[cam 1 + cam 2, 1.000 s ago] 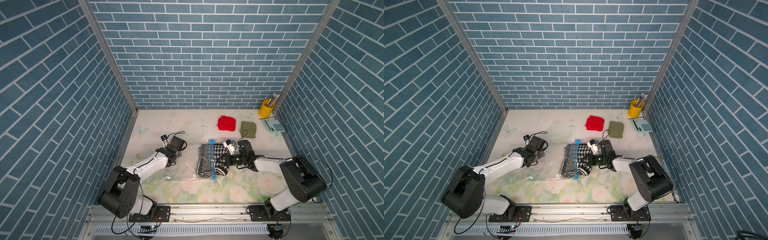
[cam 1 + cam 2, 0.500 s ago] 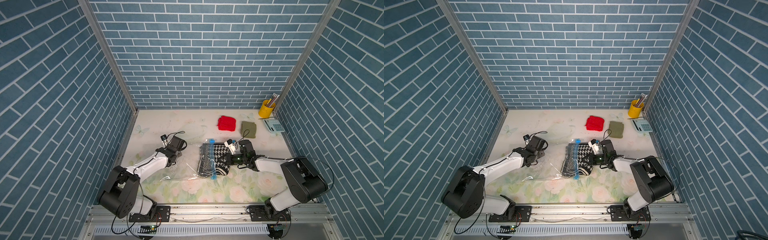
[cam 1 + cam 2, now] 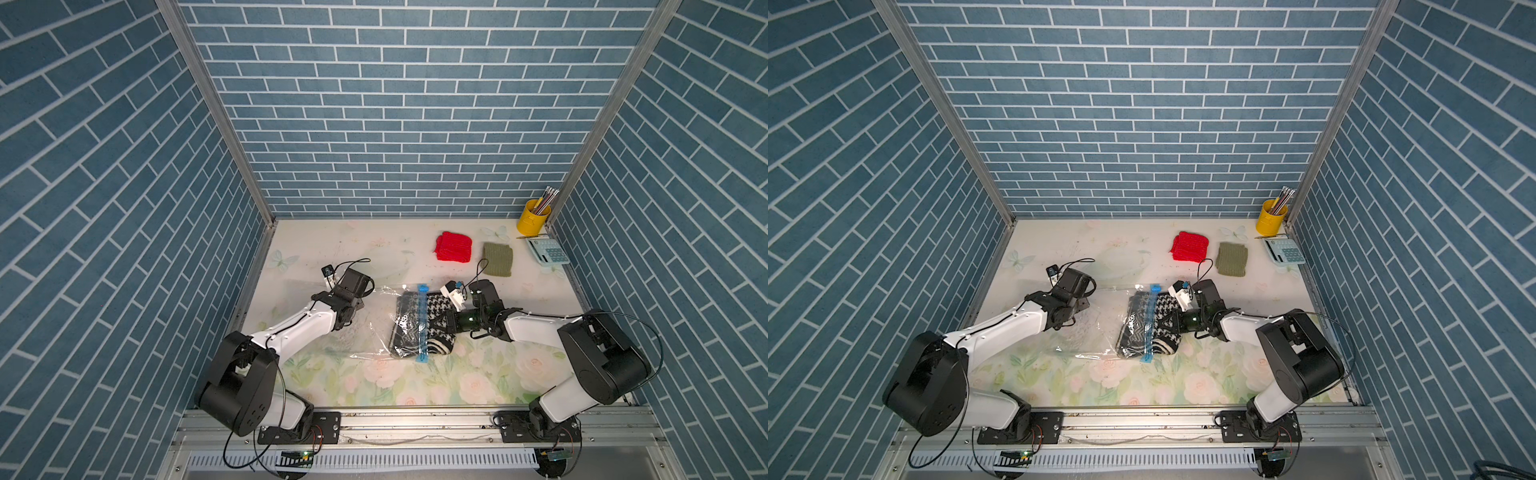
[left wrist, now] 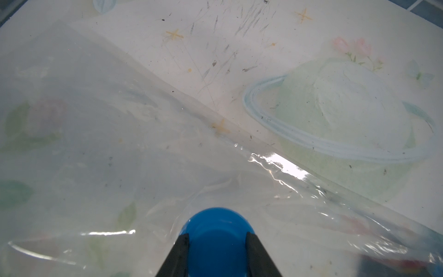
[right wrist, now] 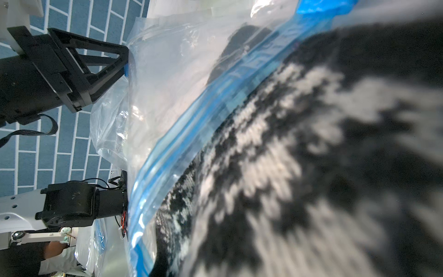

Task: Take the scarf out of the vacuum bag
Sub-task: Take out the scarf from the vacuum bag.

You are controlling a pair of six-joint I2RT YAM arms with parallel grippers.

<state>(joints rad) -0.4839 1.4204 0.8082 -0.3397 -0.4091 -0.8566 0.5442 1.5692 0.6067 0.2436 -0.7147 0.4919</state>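
In both top views the scarf [image 3: 438, 332] straddles the zip strip [image 3: 423, 324] of the vacuum bag [image 3: 374, 332]. The right claw [image 3: 451, 322] is clamped on the scarf's end outside the strip.

Left wrist: the left claw [image 4: 217, 236] is clamped around the blue valve cap [image 4: 217, 226].

Right wrist: the scarf is blurred, against the zip strip.

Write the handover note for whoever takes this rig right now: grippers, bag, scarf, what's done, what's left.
Left gripper: jaws shut on the valve cap, holding the vacuum bag.
Right gripper: jaws shut on the scarf at the bag's mouth.
Scarf: roughly half lies past the zip strip, the rest is inside the bag.
Done: bag open, scarf gripped and partly out.
Left: pull the scarf fully clear of the bag, then let go.
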